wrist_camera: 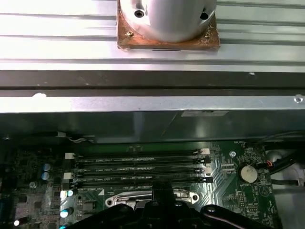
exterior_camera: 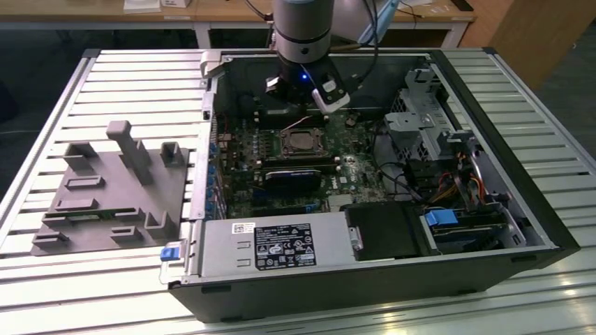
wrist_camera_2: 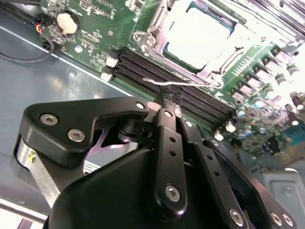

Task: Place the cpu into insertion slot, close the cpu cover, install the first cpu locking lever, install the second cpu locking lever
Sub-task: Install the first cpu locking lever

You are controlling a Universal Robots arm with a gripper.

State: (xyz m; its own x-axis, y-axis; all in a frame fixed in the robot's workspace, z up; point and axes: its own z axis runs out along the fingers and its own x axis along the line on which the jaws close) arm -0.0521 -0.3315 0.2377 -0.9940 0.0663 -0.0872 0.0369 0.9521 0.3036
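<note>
Nearest the lens in the second wrist view, the gripper is seen as a mass of matte black links and bright screw heads. Its fingers are drawn together, and their tips are set against a thin wire locking lever. The wire is not actually pinched between them. The black steel computer case is laid open on a ribbed aluminium table, and a grey sheet-metal power supply is seated along its near wall. Within, the green motherboard is studded with small components. The insertion slot lies near the board's middle, below the arm. The cpu, flat and square with a pale metal top, is already seated in it. The cpu cover, a thin silvery frame, is folded down around it. Trouble is judged likeliest at the lever. The wire is slender, smooth and springy, so it could slip off the fingertips and snap back. If it is pressed off line, its catch could be missed and the cover left unclamped. The long black memory slots run just beside the fingertips, and their white end clips could be struck.
</note>
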